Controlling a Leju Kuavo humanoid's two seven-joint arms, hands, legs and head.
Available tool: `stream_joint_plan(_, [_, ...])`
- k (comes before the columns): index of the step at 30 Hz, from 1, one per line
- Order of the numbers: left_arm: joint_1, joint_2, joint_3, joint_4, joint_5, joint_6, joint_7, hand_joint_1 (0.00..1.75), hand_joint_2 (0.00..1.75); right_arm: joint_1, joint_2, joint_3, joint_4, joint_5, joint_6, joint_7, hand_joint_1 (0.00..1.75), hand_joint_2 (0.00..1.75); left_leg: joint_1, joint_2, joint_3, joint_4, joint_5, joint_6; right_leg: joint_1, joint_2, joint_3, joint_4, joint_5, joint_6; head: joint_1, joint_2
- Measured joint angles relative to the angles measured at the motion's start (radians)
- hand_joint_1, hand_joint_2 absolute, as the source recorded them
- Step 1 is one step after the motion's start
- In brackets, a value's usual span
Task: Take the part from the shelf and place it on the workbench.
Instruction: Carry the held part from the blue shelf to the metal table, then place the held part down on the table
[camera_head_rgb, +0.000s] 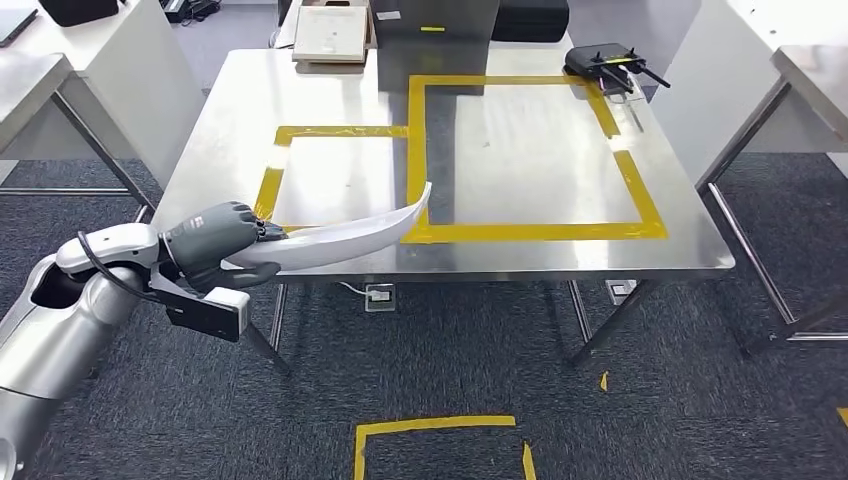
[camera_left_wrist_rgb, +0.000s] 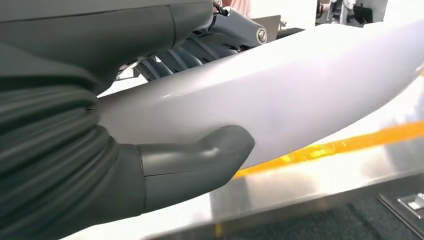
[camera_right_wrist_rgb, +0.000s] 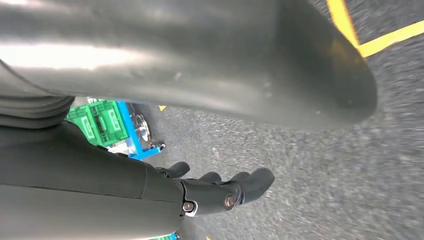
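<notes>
Grey carpet marked with yellow floor tape surrounds a stainless-steel workbench (camera_head_rgb: 200, 150), on whose top two rectangles are outlined in yellow tape (camera_head_rgb: 540, 232). A long, curved, pale silver-white part (camera_head_rgb: 345, 238) is gripped at its broad end by the left hand (camera_head_rgb: 215, 245), thumb under and darker fingers over, as the left wrist view confirms. The part's pointed tip is raised over the tape near the bench's front edge, at the corner where the two rectangles meet; whether any of it touches the surface cannot be told.

For a clean placement, the part would best be carried further over the bench so that its whole length is supported, lowered level until it rests, and only then released; let go now, the held end would likely overhang the edge and tip off.

The right hand (camera_right_wrist_rgb: 220, 192) is seen hanging over the carpet with nothing in it, fingers loosely extended and a little apart. A black device with antennas (camera_head_rgb: 605, 68) sits at the far corner. The shelf is not seen, and the part's underside is hidden.
</notes>
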Motion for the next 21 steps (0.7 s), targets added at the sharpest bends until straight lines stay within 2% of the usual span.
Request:
stream_joint_plan(2, [0.001, -0.001, 0.000, -0.002, 0.000, -0.002, 0.000, 1.75, 1.75, 0.003, 0.000, 0.000, 0.000, 0.000, 0.000, 0.000, 0.00, 0.00, 0.000, -0.001, 0.064, -0.012, -0.042, -0.001, 0.000, 0.000, -0.073, -0.010, -0.089, 0.002, 0.001, 0.000])
stream_joint_plan(3, [0.001, -0.001, 0.000, -0.002, 0.000, -0.003, 0.000, 1.75, 1.75, 0.005, 0.001, 0.000, 0.000, 0.001, 0.001, 0.001, 0.00, 0.00, 0.000, -0.002, 0.098, -0.016, -0.065, -0.002, -0.001, 0.000, -0.097, -0.043, -0.104, 0.003, 0.002, 0.000])
stream_joint_plan(4, [0.001, -0.001, 0.000, -0.002, 0.000, -0.005, -0.001, 1.75, 1.75, 0.008, 0.001, 0.000, 0.000, 0.001, 0.002, 0.000, 0.00, 0.00, 0.000, -0.002, 0.131, -0.019, -0.089, -0.004, -0.001, -0.001, -0.115, -0.091, -0.079, 0.002, 0.002, 0.000])
stream_joint_plan(5, [0.001, -0.001, 0.000, -0.001, 0.000, -0.009, -0.001, 1.75, 1.75, 0.012, 0.001, 0.000, 0.000, 0.002, 0.004, 0.000, 0.00, 0.00, 0.000, -0.002, 0.158, -0.020, -0.114, -0.006, -0.002, -0.003, -0.126, -0.156, 0.009, 0.000, 0.002, 0.000])
stream_joint_plan(6, [0.002, 0.000, -0.001, -0.001, 0.001, -0.012, -0.003, 1.75, 1.75, 0.017, 0.001, 0.000, 0.000, 0.002, 0.006, -0.003, 0.00, 0.00, -0.001, -0.005, 0.182, -0.018, -0.140, -0.008, -0.001, -0.008, -0.133, -0.219, 0.112, -0.002, 0.002, 0.000])
stream_joint_plan(7, [0.003, 0.002, -0.002, -0.001, 0.002, -0.014, -0.005, 1.75, 1.75, 0.020, 0.001, 0.000, 0.001, 0.002, 0.009, -0.005, 0.00, 0.00, -0.001, -0.008, 0.203, -0.017, -0.168, -0.013, 0.003, -0.013, -0.134, -0.263, 0.202, -0.006, 0.001, 0.000])
stream_joint_plan(8, [0.004, 0.004, -0.002, -0.004, 0.005, -0.015, -0.008, 1.75, 1.75, 0.021, 0.001, 0.000, 0.001, 0.002, 0.010, -0.002, 0.00, 0.00, 0.000, -0.011, 0.227, -0.014, -0.188, -0.018, 0.007, -0.016, -0.130, -0.288, 0.261, -0.012, 0.000, 0.000])
stream_joint_plan(9, [0.003, 0.008, -0.002, -0.009, 0.009, -0.015, -0.011, 1.75, 1.75, 0.018, 0.001, 0.000, 0.001, 0.001, 0.011, 0.005, 0.00, 0.00, 0.002, -0.014, 0.244, -0.003, -0.195, -0.025, 0.012, -0.017, -0.121, -0.290, 0.262, -0.018, 0.000, 0.000])
stream_joint_plan(10, [-0.001, 0.012, 0.000, -0.014, 0.012, -0.014, -0.015, 1.75, 1.75, 0.013, 0.001, 0.000, 0.000, 0.001, 0.010, 0.017, 0.00, 0.00, 0.006, -0.014, 0.246, 0.025, -0.186, -0.033, 0.015, -0.016, -0.105, -0.284, 0.249, -0.027, 0.000, 0.000])
stream_joint_plan(11, [-0.004, 0.015, 0.001, -0.018, 0.014, -0.014, -0.018, 1.75, 1.75, 0.008, 0.000, 0.000, 0.000, 0.000, 0.009, 0.028, 0.00, 0.00, 0.008, -0.011, 0.228, 0.079, -0.160, -0.038, 0.014, -0.015, -0.086, -0.283, 0.232, -0.036, 0.001, 0.000])
stream_joint_plan(12, [-0.006, 0.017, 0.001, -0.020, 0.016, -0.013, -0.020, 1.75, 1.75, 0.004, -0.001, 0.000, -0.001, -0.001, 0.007, 0.032, 0.00, 0.00, 0.010, -0.008, 0.186, 0.149, -0.133, -0.043, 0.014, -0.014, -0.066, -0.284, 0.216, -0.044, 0.000, 0.000])
stream_joint_plan(13, [-0.006, 0.018, 0.001, -0.020, 0.016, -0.013, -0.021, 1.75, 1.75, 0.002, -0.002, 0.000, -0.001, -0.001, 0.005, 0.029, 0.00, 0.00, 0.011, -0.004, 0.133, 0.221, -0.122, -0.046, 0.012, -0.014, -0.044, -0.285, 0.200, -0.052, 0.000, 0.000])
stream_joint_plan(14, [-0.003, 0.019, 0.000, -0.019, 0.016, -0.013, -0.022, 1.75, 1.75, 0.002, -0.003, 0.000, -0.002, -0.002, 0.003, 0.019, 0.00, 0.00, 0.011, 0.000, 0.079, 0.280, -0.132, -0.048, 0.012, -0.013, -0.022, -0.286, 0.180, -0.056, -0.001, 0.000])
stream_joint_plan(15, [0.001, 0.020, 0.000, -0.018, 0.016, -0.013, -0.022, 1.75, 1.75, 0.002, -0.003, 0.000, -0.002, -0.002, 0.002, 0.007, 0.00, 0.00, 0.012, 0.002, 0.028, 0.314, -0.167, -0.050, 0.012, -0.011, 0.001, -0.288, 0.160, -0.058, -0.002, 0.000])
stream_joint_plan(16, [0.005, 0.021, -0.001, -0.016, 0.016, -0.013, -0.021, 1.75, 1.75, 0.004, -0.003, 0.000, -0.002, -0.002, 0.001, -0.006, 0.00, 0.00, 0.012, 0.002, -0.017, 0.326, -0.216, -0.051, 0.012, -0.009, 0.025, -0.288, 0.139, -0.059, -0.002, 0.000])
stream_joint_plan(17, [0.007, 0.022, -0.001, -0.015, 0.016, -0.013, -0.021, 1.75, 1.75, 0.006, -0.003, 0.000, -0.002, -0.002, 0.001, -0.016, 0.00, 0.00, 0.011, 0.002, -0.055, 0.321, -0.262, -0.049, 0.012, -0.006, 0.051, -0.289, 0.116, -0.060, -0.003, 0.000])
stream_joint_plan(18, [0.008, 0.023, -0.001, -0.014, 0.016, -0.013, -0.021, 1.75, 1.75, 0.008, -0.002, 0.000, -0.002, -0.002, 0.001, -0.020, 0.00, 0.00, 0.009, 0.003, -0.087, 0.298, -0.287, -0.047, 0.012, -0.003, 0.078, -0.289, 0.095, -0.060, -0.003, 0.000])
stream_joint_plan(19, [0.009, 0.024, -0.001, -0.013, 0.016, -0.013, -0.021, 1.75, 1.75, 0.010, 0.000, 0.000, -0.002, -0.003, 0.001, -0.021, 0.00, 0.00, 0.006, 0.002, -0.113, 0.259, -0.275, -0.042, 0.011, 0.001, 0.107, -0.289, 0.073, -0.059, -0.003, 0.000])
stream_joint_plan(20, [0.010, 0.025, -0.001, -0.011, 0.016, -0.012, -0.019, 1.75, 1.75, 0.012, 0.002, 0.000, -0.002, -0.004, 0.001, -0.020, 0.00, 0.00, 0.001, 0.001, -0.132, 0.201, -0.201, -0.035, 0.011, 0.004, 0.130, -0.290, 0.052, -0.058, -0.003, 0.000])
stream_joint_plan(21, [0.013, 0.027, -0.001, -0.006, 0.014, -0.007, -0.018, 1.75, 1.75, 0.013, 0.006, -0.001, 0.000, -0.005, 0.001, -0.019, 0.00, 0.00, -0.005, -0.002, -0.150, 0.129, -0.091, -0.028, 0.011, 0.009, 0.152, -0.285, 0.031, -0.054, -0.003, 0.000])
